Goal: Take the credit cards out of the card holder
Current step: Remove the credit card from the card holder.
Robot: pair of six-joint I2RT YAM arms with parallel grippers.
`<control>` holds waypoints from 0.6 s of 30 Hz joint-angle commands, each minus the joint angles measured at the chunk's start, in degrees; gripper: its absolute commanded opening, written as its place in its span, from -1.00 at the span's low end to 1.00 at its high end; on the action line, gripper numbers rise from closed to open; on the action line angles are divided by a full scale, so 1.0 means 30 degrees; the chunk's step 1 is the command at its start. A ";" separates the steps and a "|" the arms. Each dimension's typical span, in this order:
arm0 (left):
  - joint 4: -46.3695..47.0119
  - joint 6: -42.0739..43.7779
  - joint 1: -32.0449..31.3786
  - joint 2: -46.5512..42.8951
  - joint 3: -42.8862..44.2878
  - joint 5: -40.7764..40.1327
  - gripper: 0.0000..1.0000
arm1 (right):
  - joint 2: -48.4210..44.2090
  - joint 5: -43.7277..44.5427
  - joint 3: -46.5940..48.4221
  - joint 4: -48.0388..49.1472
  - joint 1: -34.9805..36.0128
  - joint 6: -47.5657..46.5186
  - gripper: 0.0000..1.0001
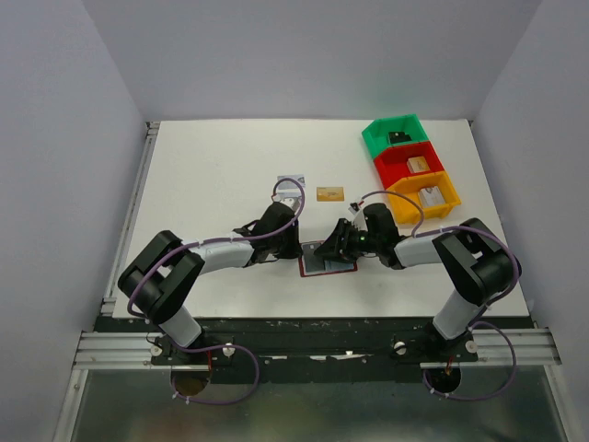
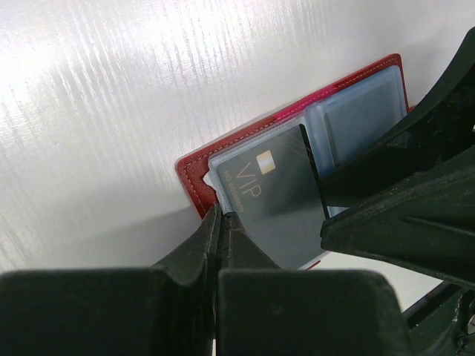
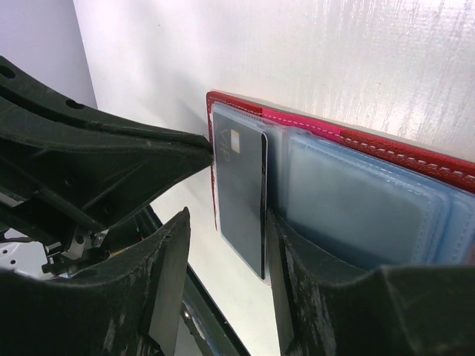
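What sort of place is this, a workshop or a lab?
Likely a robotics test booth: left arm and right arm bolted at a white table, plain walls around it, coloured bins in one corner.

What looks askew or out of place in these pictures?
A dark card sits tilted in the open card holder, partly pulled out, with its corners inside the red edge. Nothing looks damaged or spilled.
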 commanded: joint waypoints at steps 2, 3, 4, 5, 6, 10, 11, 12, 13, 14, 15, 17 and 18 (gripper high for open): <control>-0.0591 0.0075 -0.0010 -0.0792 -0.0235 -0.0682 -0.97 | 0.0475 -0.0407 0.0111 0.0690 -0.0070 -0.0132 0.03; -0.0591 0.0075 -0.0010 -0.0880 -0.0264 -0.0711 -0.96 | 0.0534 -0.0553 0.0199 0.0690 -0.0099 -0.0191 0.03; -0.0591 0.0104 -0.0010 -0.0968 -0.0265 -0.0711 -0.95 | 0.0592 -0.0670 0.0200 0.0690 -0.0070 -0.0249 0.03; -0.0562 0.0162 -0.0010 -0.1027 -0.0265 -0.0711 -0.93 | 0.0680 -0.0787 0.0258 0.0661 -0.0070 -0.0279 0.03; -0.0562 0.0163 -0.0039 -0.1085 -0.0265 -0.0711 -0.87 | 0.0710 -0.0817 0.0317 0.0660 -0.0070 -0.0308 0.03; -0.0591 0.0338 -0.0010 -0.1466 -0.0148 -0.0770 -0.67 | 0.0798 -0.0993 0.0404 0.0602 -0.0070 -0.0426 0.03; -0.0678 0.0368 -0.0010 -0.1467 -0.0089 -0.0770 -0.65 | 0.0798 -0.1023 0.0405 0.0573 -0.0070 -0.0484 0.03; -0.0795 0.0397 -0.0010 -0.1496 -0.0002 -0.0770 -0.65 | 0.0856 -0.1023 0.0463 0.0485 -0.0070 -0.0484 0.03; -0.0941 0.0455 -0.0010 -0.1467 0.0057 -0.0828 -0.65 | 0.0856 -0.1023 0.0493 0.0456 -0.0070 -0.0542 0.03; -0.1030 0.0427 -0.0010 -0.1496 0.0058 -0.0857 -0.67 | 0.0856 -0.1052 0.0551 0.0397 -0.0070 -0.0543 0.03; -0.1088 0.0427 -0.0039 -0.1467 0.0058 -0.0916 -0.70 | 0.0827 -0.1052 0.0609 0.0368 -0.0099 -0.0543 0.03; -0.1089 0.0456 -0.0039 -0.1380 0.0087 -0.1004 -0.80 | 0.0827 -0.1052 0.0639 0.0338 -0.0041 -0.0572 0.03; -0.1089 0.0427 -0.0039 -0.1321 0.0087 -0.1033 -0.85 | 0.0856 -0.1081 0.0639 0.0309 -0.0070 -0.0601 0.03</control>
